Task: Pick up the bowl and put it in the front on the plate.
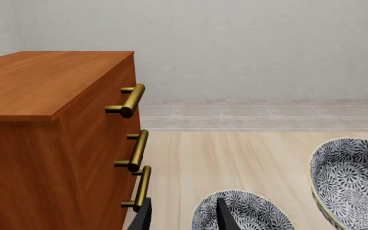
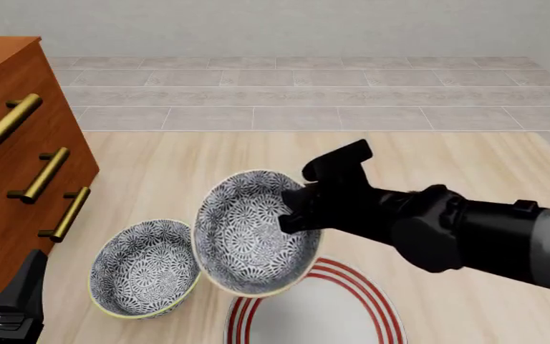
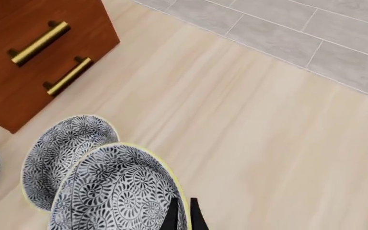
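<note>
Bowl [image 2: 253, 244] hangs tilted from the right gripper [image 2: 299, 208], whose fingers pinch its rim with one pad inside and one outside; it sits above the far edge of the plate [image 2: 351, 301], which lies just below and nearer the arm's base. Its twin, the second bowl [image 2: 146, 266], rests on the table [image 2: 208, 158] beyond the claw's tip. Glazed ceramic (stiff, slick, chip-prone, probably fairly heavy) likely tolerates only this rim grip, lowered gently. The left gripper [image 1: 184, 215] idles with jaws spread beside the drawer cabinet [image 1: 50, 124].
</note>
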`<action>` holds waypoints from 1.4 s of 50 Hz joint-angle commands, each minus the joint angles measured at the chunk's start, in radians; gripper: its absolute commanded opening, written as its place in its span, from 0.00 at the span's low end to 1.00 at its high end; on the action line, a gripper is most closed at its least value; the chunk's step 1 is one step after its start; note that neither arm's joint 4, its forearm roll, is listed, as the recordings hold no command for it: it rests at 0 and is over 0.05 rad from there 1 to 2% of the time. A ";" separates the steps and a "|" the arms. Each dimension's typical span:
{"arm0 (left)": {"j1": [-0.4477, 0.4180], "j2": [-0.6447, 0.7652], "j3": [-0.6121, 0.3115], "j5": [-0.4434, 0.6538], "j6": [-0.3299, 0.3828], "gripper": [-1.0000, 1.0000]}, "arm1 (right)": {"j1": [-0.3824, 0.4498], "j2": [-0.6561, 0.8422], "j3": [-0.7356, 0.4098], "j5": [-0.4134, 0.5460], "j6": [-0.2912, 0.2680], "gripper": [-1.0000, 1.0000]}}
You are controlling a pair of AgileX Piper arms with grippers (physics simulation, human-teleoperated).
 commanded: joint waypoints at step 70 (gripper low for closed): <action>0.000 0.000 0.000 0.000 0.000 1.00 | 0.036 -0.098 0.395 -0.226 0.174 0.00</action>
